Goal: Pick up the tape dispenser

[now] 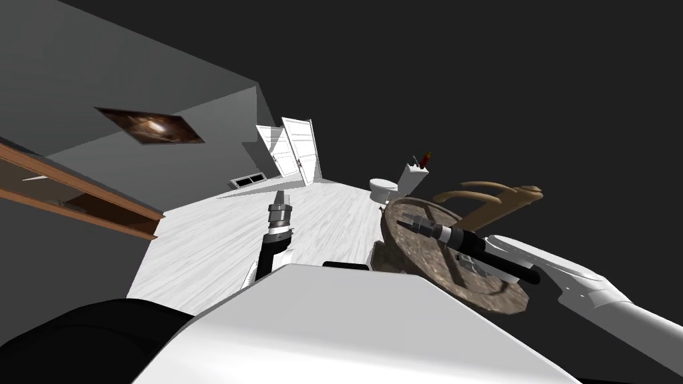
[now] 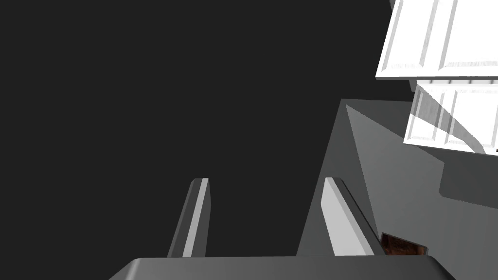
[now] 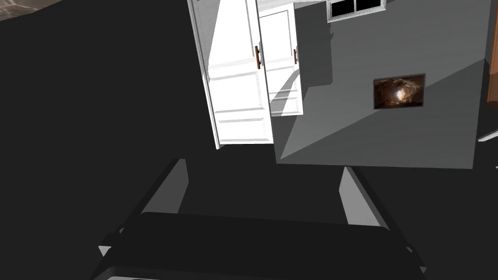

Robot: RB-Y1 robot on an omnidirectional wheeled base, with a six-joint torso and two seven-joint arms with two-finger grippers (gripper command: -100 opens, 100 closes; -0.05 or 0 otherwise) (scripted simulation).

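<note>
White planked floor (image 1: pixel 220 233) runs out to dull grey walls (image 1: pixel 133 80), where a pair of white panelled doors (image 1: pixel 293 150) stands open and a dark framed picture (image 1: pixel 150 125) hangs. A brown wooden door stands in its frame on my left. To my right is a round, mottled brown desk (image 1: pixel 413 257) with a tan curved chair (image 1: pixel 493 197) behind it. Beyond the desk, a small red and dark thing (image 1: pixel 424 159) tops a white box (image 1: pixel 412 179); I cannot tell whether it is the tape dispenser. My right pincer (image 1: pixel 402 223) hangs over the desk, blades wide. My left pincer (image 1: pixel 280 198) is over the floor, also wide.
</note>
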